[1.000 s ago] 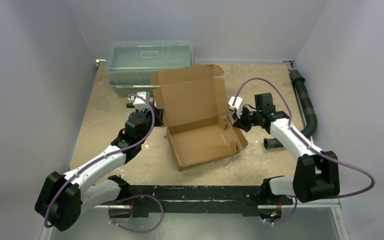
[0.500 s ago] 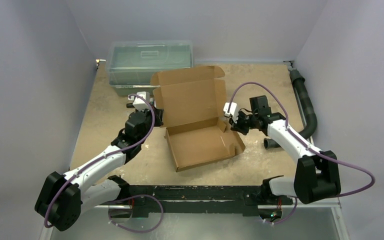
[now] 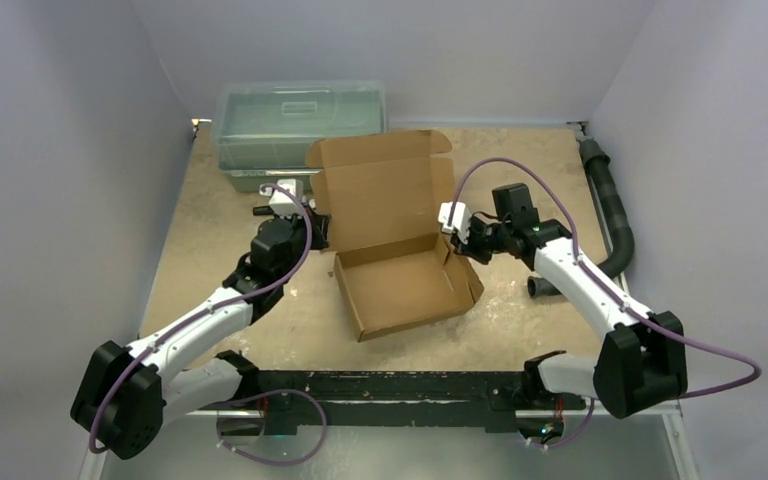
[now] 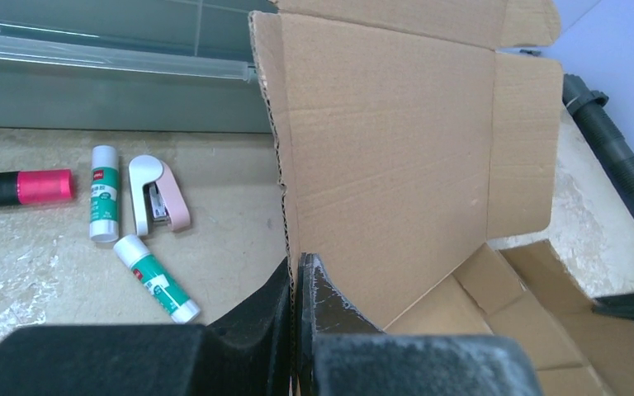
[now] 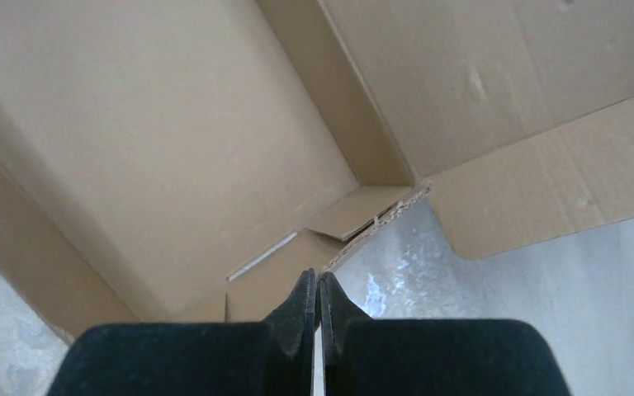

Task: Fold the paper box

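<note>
Just now the closed right claw (image 3: 457, 238) pushed the right wall (image 3: 468, 277) of the paper box (image 3: 400, 280) upright. The closed left claw (image 4: 295, 276) braces its lid (image 3: 385, 195).

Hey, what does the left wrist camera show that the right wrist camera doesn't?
Only the left wrist view: two glue sticks, a white and pink stapler, a pink-capped marker, the greenish plastic bin behind them, a black ribbed hose at the right, and the left gripper pinching the paper box by its upright lid's edge.
Seen better in the right wrist view: the box's tray from inside, a flap at its corner, and the right gripper, shut, just short of that flap.
Both: the paper box and the beige tabletop.
</note>
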`<state>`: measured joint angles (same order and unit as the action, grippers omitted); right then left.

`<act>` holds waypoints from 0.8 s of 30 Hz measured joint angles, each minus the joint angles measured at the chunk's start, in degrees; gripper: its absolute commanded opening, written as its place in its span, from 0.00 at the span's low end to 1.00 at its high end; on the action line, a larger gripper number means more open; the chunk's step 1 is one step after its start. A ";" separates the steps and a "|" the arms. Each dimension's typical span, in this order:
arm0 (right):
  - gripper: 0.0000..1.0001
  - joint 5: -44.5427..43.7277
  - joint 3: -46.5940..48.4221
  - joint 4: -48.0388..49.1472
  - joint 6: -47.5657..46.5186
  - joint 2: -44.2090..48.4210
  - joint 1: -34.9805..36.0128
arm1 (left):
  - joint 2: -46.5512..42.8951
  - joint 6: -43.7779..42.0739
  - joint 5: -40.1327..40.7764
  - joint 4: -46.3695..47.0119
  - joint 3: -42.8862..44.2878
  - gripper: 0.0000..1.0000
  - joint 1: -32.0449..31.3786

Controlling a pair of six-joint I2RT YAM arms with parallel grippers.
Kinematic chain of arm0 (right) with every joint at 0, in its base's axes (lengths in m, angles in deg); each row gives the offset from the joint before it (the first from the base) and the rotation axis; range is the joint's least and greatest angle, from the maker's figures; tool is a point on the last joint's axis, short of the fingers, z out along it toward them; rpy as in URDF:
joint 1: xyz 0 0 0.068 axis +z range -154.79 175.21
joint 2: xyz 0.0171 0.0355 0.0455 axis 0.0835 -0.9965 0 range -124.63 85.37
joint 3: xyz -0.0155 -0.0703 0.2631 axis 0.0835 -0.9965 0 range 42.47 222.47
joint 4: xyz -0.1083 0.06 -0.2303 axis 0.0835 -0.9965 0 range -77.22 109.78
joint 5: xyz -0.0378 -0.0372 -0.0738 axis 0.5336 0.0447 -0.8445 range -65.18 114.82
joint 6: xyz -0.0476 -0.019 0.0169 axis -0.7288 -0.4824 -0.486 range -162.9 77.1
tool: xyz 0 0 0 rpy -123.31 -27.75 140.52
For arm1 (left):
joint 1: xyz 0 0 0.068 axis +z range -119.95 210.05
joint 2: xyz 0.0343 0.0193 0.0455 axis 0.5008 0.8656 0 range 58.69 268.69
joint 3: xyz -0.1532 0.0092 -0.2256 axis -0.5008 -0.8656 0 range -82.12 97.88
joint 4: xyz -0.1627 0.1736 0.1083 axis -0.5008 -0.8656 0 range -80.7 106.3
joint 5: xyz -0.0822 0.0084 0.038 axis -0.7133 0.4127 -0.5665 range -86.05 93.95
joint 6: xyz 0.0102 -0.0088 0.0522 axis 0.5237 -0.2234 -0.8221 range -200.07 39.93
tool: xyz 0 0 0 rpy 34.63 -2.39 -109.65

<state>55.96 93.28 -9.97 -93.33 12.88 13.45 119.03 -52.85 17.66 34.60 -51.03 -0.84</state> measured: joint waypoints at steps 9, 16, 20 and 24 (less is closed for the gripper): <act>0.00 0.90 8.26 -0.66 3.67 -3.85 0.79 | 0.15 -3.32 -3.96 2.23 0.00 0.00 0.00; 0.00 -0.63 7.89 0.90 5.66 -5.49 1.90 | -1.84 -6.36 -7.58 6.21 -0.68 0.00 -0.02; 0.00 -0.70 1.92 2.64 5.86 -3.56 2.10 | -3.39 -7.37 -9.60 9.73 -3.28 0.00 -0.13; 0.00 -0.85 -2.64 3.23 5.95 -2.40 2.10 | -3.50 -7.43 -10.95 12.92 -5.75 0.00 -0.39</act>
<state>55.11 90.63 -6.74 -87.39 10.47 15.55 115.53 -60.28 6.71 47.52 -56.77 -1.23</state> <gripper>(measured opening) 0.005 0.009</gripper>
